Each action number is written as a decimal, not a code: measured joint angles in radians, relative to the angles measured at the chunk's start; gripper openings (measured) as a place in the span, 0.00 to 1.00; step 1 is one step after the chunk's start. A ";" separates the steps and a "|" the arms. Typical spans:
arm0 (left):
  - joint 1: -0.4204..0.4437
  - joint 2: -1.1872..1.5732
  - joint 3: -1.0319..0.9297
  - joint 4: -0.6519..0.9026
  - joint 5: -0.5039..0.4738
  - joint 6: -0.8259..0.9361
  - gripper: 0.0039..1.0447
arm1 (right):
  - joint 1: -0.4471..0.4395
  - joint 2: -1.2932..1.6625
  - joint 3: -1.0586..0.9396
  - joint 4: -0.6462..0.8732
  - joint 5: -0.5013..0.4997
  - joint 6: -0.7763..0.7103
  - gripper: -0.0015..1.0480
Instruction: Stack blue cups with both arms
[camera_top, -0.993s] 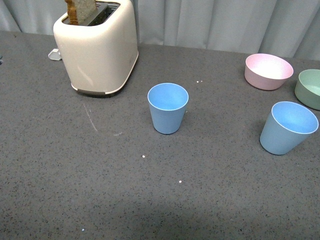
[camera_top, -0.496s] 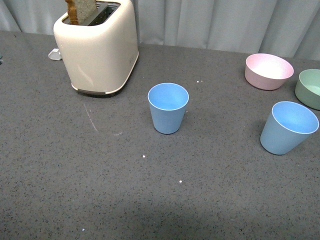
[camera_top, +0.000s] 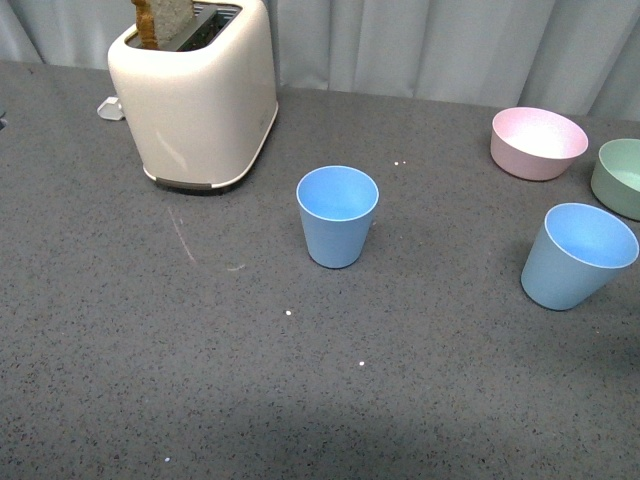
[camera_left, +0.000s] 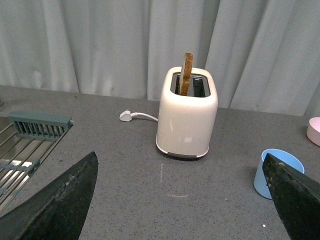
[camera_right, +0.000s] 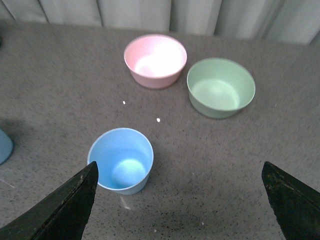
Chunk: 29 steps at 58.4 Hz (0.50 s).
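Two light blue cups stand upright on the grey table. One blue cup (camera_top: 337, 216) is at the middle, and shows partly behind a finger in the left wrist view as the cup (camera_left: 276, 171). The other blue cup (camera_top: 577, 255) stands at the right, also seen from above as the cup (camera_right: 121, 160). Neither arm shows in the front view. My left gripper (camera_left: 182, 200) is open and empty above the table. My right gripper (camera_right: 180, 200) is open too, with the right-hand cup beside one of its fingers.
A cream toaster (camera_top: 195, 95) with a slice of bread stands at the back left. A pink bowl (camera_top: 537, 142) and a pale green bowl (camera_top: 620, 178) sit at the back right. A metal rack (camera_left: 25, 142) lies on the table's left side.
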 joint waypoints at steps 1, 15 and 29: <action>0.000 0.000 0.000 0.000 0.000 0.000 0.94 | -0.001 0.054 0.027 -0.005 0.000 0.006 0.91; 0.000 0.000 0.000 0.000 0.000 0.000 0.94 | 0.025 0.496 0.322 -0.175 0.036 0.068 0.91; 0.000 0.000 0.000 0.000 0.000 0.000 0.94 | 0.077 0.716 0.501 -0.292 0.056 0.138 0.77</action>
